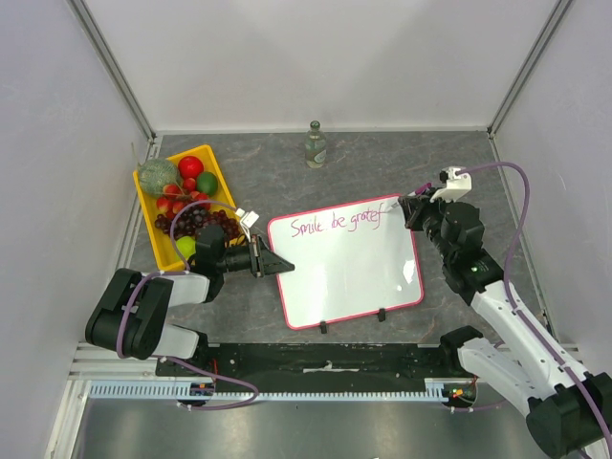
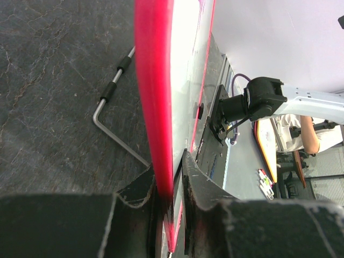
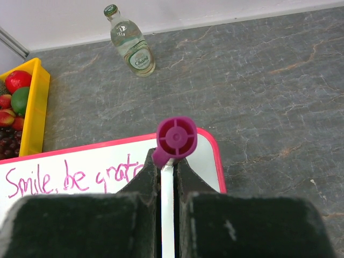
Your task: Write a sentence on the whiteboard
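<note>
The whiteboard (image 1: 349, 277) stands at a slant on the grey table, white with a pink-red rim. Along its top edge runs the sentence (image 1: 335, 223) in pink cursive; "Smile be gratef" is legible. My left gripper (image 1: 283, 263) is shut on the board's left edge; in the left wrist view the red rim (image 2: 156, 107) runs between its fingers. My right gripper (image 1: 413, 207) is at the board's top right corner, shut on a marker (image 3: 176, 137) with a magenta end and a white barrel. The right wrist view shows the writing (image 3: 70, 180) up to "grat"; the fingers hide the rest.
A yellow tray (image 1: 219, 173) of fruit stands at the back left, close to my left arm. A glass bottle (image 1: 315, 145) stands at the back centre, also seen from the right wrist (image 3: 131, 43). Two black clips (image 1: 382, 315) sit on the board's near edge. A bent metal rod (image 2: 107, 115) is behind the board.
</note>
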